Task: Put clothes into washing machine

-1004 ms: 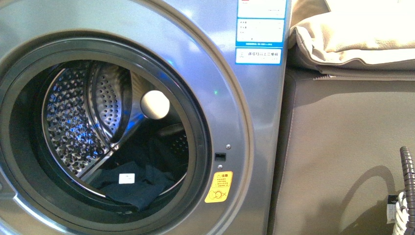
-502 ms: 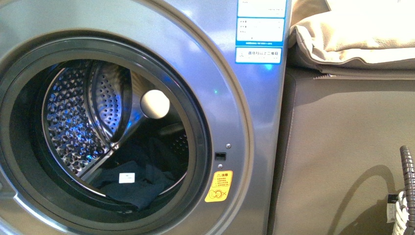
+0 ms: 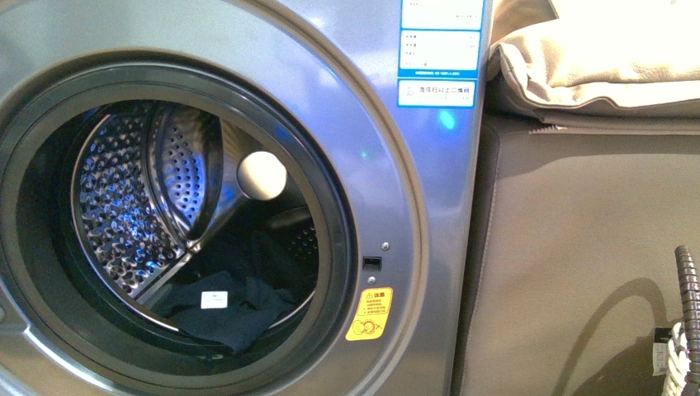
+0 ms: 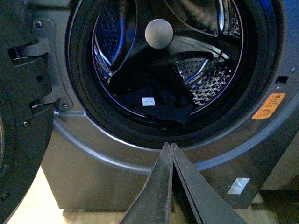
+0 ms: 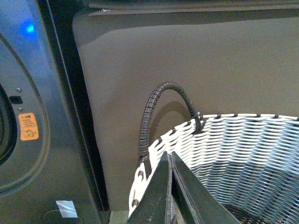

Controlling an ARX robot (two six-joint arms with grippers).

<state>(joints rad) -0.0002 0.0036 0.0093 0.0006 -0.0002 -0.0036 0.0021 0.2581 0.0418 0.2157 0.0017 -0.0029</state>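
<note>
Inside the drum (image 3: 124, 198) of the washing machine (image 3: 330, 74), low and toward the front of the round opening, lie the clothes (image 3: 235, 309), a dark navy heap with a small white label (image 3: 215, 300) facing up. From the left wrist view the same heap (image 4: 159, 105) rests at the bottom of the perforated drum, behind the black rubber rim (image 4: 79, 93) of the porthole, and the door hinge (image 4: 37, 74) shows at the side of the opening. The left gripper (image 4: 171, 147) is outside the machine, in front of the lower rim, its two dark fingers pressed together with nothing between them. An orange warning sticker (image 3: 369, 313) sits on the grey front panel beside the opening, and blue-white labels (image 3: 438, 49) are higher up. Beside the machine stands a grey-brown sofa (image 3: 578, 247) with a beige folded cushion (image 3: 594, 58) on top. The right gripper (image 5: 169, 155) is also closed and empty, above a white woven basket (image 5: 243, 149) with a dark curved handle (image 5: 154, 107), near the sofa.
</note>
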